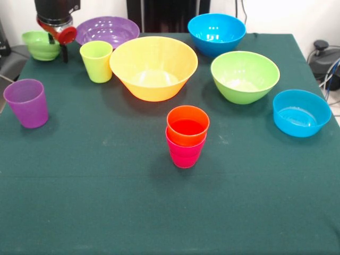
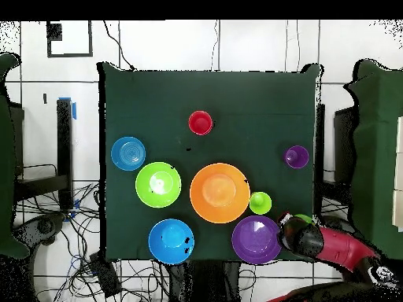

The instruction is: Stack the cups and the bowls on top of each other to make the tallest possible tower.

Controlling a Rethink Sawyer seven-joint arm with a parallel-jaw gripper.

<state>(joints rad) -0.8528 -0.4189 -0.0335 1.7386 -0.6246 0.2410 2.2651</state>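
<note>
So, going left to right in the front view, you see the purple cup (image 1: 26, 102) alone at the left edge, the gripper (image 1: 64, 52) hanging near the small green bowl (image 1: 41, 44) and the purple bowl (image 1: 107, 31), and it is wide open. Next come the green cup (image 1: 96, 61), the orange bowl (image 1: 153, 67), and in the middle the tower (image 1: 187, 136): the orange cup sits inside the red-pink cup, standing straight up with its mouth to the sky, likely kept out in open space so more can go on. Past it the green bowl (image 1: 245, 76) and two blue bowls (image 1: 216, 33) (image 1: 301, 112) all wait mouth up, apart from each other.
</note>
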